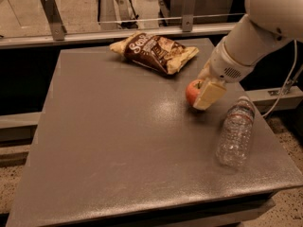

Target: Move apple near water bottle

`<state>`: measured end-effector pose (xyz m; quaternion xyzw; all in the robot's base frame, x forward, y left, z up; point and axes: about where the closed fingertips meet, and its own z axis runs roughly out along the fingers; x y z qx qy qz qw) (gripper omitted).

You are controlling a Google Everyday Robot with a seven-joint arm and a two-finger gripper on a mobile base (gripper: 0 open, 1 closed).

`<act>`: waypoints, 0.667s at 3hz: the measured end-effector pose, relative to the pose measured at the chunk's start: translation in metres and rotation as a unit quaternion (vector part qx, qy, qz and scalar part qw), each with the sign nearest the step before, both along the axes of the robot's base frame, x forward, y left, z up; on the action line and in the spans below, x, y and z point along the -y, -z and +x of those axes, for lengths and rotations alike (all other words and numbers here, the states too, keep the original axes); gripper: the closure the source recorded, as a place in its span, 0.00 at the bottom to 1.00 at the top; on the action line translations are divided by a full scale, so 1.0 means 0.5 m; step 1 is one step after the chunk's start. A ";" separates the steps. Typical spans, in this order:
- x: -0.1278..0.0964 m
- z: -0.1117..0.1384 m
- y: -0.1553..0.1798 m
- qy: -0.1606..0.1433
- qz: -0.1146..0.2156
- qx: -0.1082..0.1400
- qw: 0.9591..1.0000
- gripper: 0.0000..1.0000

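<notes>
The red-orange apple point(192, 91) is held between the pale fingers of my gripper point(203, 94), just above the grey table at its right side. The gripper is shut on the apple; one flat finger point(209, 94) covers its right half. The clear plastic water bottle point(235, 131) with a white cap and a red-marked label lies on its side to the right and nearer the front, a short gap from the apple. My white arm point(255, 32) comes in from the upper right.
A brown-and-yellow chip bag point(154, 52) lies at the table's back middle. The grey table point(118, 141) has a metal rail point(142, 20) behind it and a drop to the floor on the right. A cable point(284, 86) hangs at far right.
</notes>
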<state>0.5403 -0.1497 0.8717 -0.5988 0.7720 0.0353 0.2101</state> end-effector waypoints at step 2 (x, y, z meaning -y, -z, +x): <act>0.098 -0.012 0.015 0.034 -0.008 -0.019 0.999 0.82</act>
